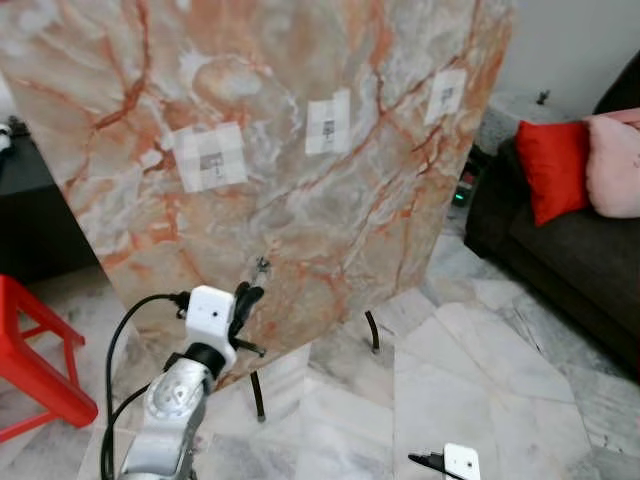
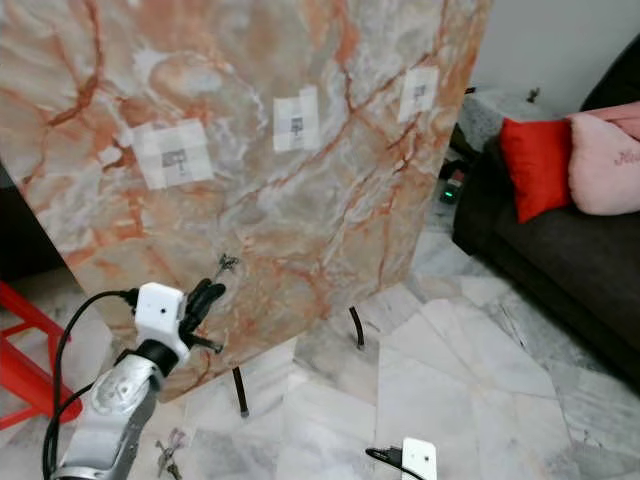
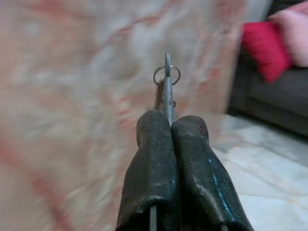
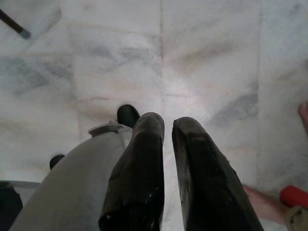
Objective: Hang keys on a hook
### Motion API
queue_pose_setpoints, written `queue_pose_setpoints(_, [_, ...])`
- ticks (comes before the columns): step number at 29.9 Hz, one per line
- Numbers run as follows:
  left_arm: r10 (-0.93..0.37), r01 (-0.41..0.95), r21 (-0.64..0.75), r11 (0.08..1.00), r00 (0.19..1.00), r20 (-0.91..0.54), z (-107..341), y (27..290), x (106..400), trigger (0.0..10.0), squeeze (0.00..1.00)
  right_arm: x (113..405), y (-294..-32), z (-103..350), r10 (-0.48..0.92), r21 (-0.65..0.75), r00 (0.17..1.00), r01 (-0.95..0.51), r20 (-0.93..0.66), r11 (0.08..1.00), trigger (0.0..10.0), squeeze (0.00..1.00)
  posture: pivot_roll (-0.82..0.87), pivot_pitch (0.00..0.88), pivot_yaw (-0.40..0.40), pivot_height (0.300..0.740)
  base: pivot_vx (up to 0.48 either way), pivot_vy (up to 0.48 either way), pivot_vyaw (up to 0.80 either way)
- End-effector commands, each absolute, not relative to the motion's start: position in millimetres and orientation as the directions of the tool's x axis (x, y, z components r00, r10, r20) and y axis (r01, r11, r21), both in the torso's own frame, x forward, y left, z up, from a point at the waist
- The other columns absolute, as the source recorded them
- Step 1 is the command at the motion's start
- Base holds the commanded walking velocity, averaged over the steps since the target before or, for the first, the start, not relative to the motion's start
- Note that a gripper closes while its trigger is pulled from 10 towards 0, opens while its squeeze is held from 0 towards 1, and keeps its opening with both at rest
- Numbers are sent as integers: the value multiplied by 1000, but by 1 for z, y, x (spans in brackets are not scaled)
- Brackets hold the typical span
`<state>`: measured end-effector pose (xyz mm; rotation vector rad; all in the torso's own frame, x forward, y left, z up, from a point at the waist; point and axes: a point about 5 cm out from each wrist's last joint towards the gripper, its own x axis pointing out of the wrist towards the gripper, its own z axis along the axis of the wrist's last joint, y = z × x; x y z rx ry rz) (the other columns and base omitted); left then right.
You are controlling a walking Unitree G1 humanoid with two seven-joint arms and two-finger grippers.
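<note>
One marble board (image 1: 300, 150), three taped patches on it. Left gripper (image 1: 246, 297) raised just before board's lower part, fingers (image 3: 154, 163) clamped on keys (image 3: 166, 79); wrist view shows key ring poking past fingertips. Right gripper (image 4: 166, 127) low over tiled floor (image 1: 480, 380), fingers slightly parted, holding nothing. Sofa (image 1: 560, 250) right, two cushions: red, pink. Red stool (image 1: 30, 350) left.

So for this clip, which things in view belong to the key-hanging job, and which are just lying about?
Part of the job:
- left gripper, shut on the keys
- marble board in front of it, with its taped squares; no hook can be made out

Just lying about:
- red cushion and pink cushion on the dark sofa
- red stool
- right gripper, pointing at the floor
</note>
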<state>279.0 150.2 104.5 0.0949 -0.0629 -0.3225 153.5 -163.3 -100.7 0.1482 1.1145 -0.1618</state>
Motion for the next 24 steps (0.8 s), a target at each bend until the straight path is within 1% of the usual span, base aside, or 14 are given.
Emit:
queue_pose_setpoints(1, [-328, 319, 124, 940, 943, 62, 114, 148, 281, 10000, 0, 155, -167, -100, -65, 31, 435, 211, -898, 977, 10000, 0, 78, 0, -73, 740, 0, 0, 0])
queue_pose_setpoints(11, [-346, 335, 120, 935, 934, 85, 123, 138, 282, 10000, 0, 155, -167, -100, -57, 38, 441, 203, -896, 979, 10000, 0, 79, 0, -77, 740, 0, 0, 0])
queue_pose_setpoints(22, [-345, 331, 129, 935, 932, 112, 135, 132, 286, 10000, 0, 155, -168, -100, -55, 39, 442, 201, -895, 979, 10000, 0, 82, 0, -81, 740, 0, 0, 0])
queue_pose_setpoints(24, [-364, 349, 127, 928, 924, 119, 137, 127, 288, 10000, 0, 156, -168, -100, -54, 40, 443, 199, -895, 979, 10000, 0, 83, 0, -82, 740, 0, 0, 0])
